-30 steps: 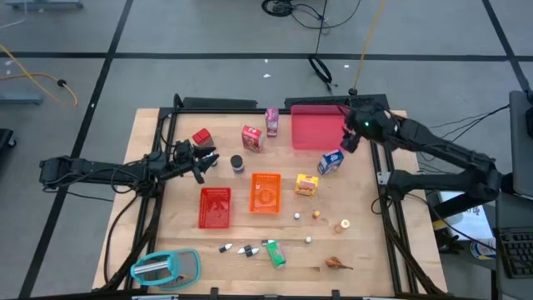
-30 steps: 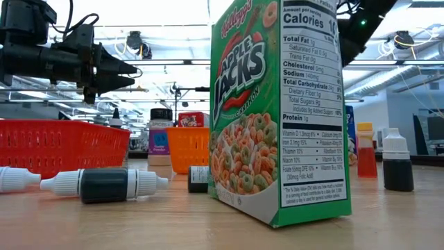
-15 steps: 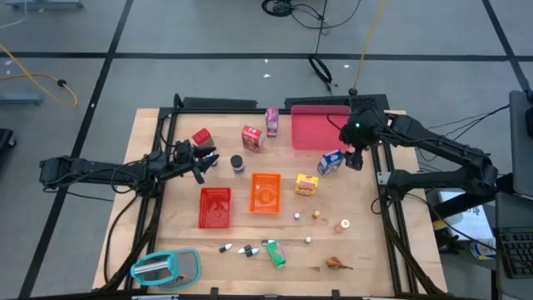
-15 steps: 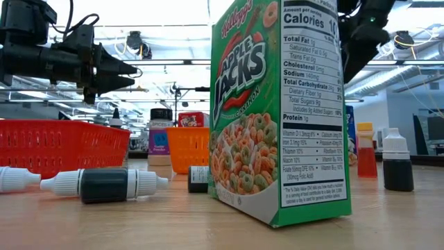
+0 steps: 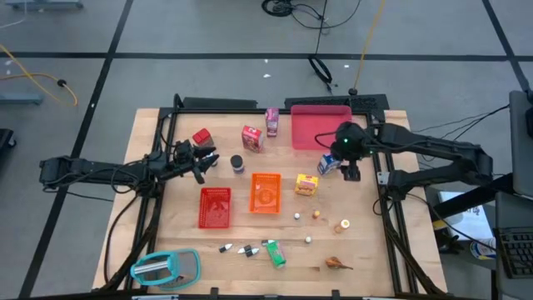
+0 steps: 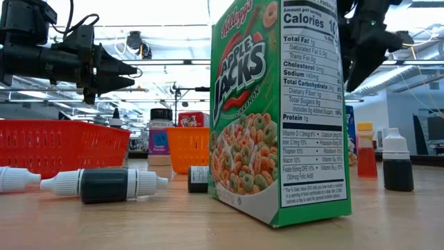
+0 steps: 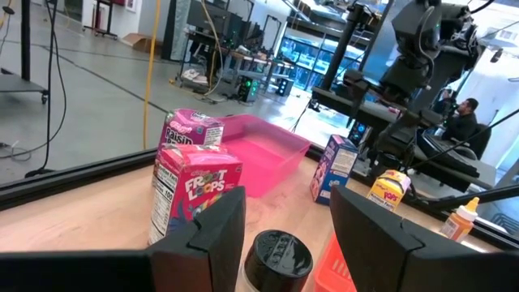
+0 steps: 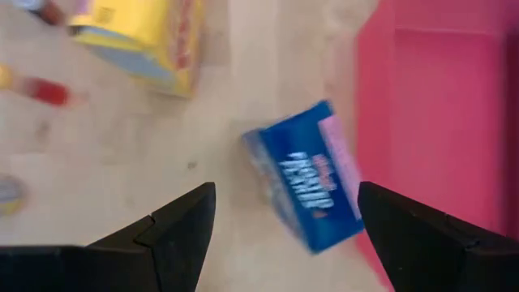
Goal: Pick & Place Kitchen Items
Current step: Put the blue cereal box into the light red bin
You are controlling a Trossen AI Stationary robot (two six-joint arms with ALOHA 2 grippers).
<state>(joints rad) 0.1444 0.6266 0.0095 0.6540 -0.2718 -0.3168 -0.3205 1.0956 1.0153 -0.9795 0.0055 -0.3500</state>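
Observation:
My right gripper [image 5: 351,172] hangs open and points down next to a blue carton [image 5: 331,162]. The carton [image 8: 308,182] lies on the wood at the pink tray's near edge, and the open fingers stand above it without touching. My left gripper [image 5: 208,160] waits level and open at the table's left, short of a dark can [image 7: 278,258] that stands upright on the table. A yellow carton [image 5: 306,184], a red cereal carton [image 5: 252,137] and a pink carton [image 5: 271,121] also stand on the table.
A pink tray [image 5: 321,127] lies at the far right, with a red bin [image 5: 215,207] and an orange bin [image 5: 266,192] mid-table. Small bottles [image 5: 237,248] and a green cereal box [image 5: 275,252] sit near the front edge. A teal-rimmed oval object [image 5: 166,267] lies front left.
My right gripper has come from over the pink tray's right side toward the table's near edge and down, next to the blue carton. It has rolled and tipped further downward, staying open.

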